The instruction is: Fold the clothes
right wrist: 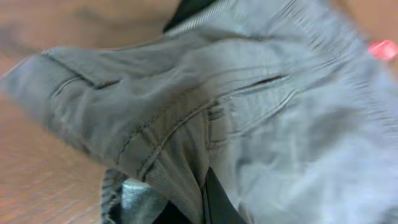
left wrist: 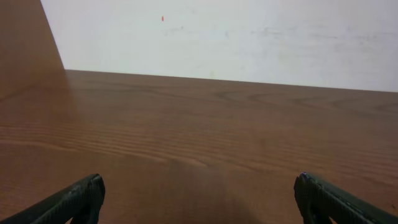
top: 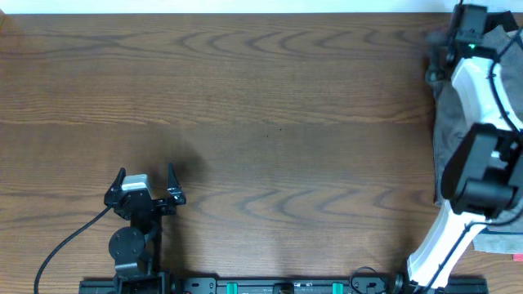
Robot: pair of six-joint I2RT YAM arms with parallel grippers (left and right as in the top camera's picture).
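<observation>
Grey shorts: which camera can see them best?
The right wrist view: the grey shorts fill it, with seams and a pocket slit showing, though blurred. Overhead catches only a patch at the right edge, mostly hidden under the right arm. The left wrist view shows none, just table.

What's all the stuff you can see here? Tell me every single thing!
table: one, brown wood, under everything
shorts: one pair, light grey, at the table's right edge, under the right arm
small red thing: one, red, beside the shorts; too blurry to name
wall: one, white, behind the table
cable: one, black, trailing from the left arm
left arm: one, black, front left of the table
right arm: one, white and black, over the shorts
left fingers: two, black, wide open, empty
right fingers: dark, shut on the shorts' fabric
</observation>
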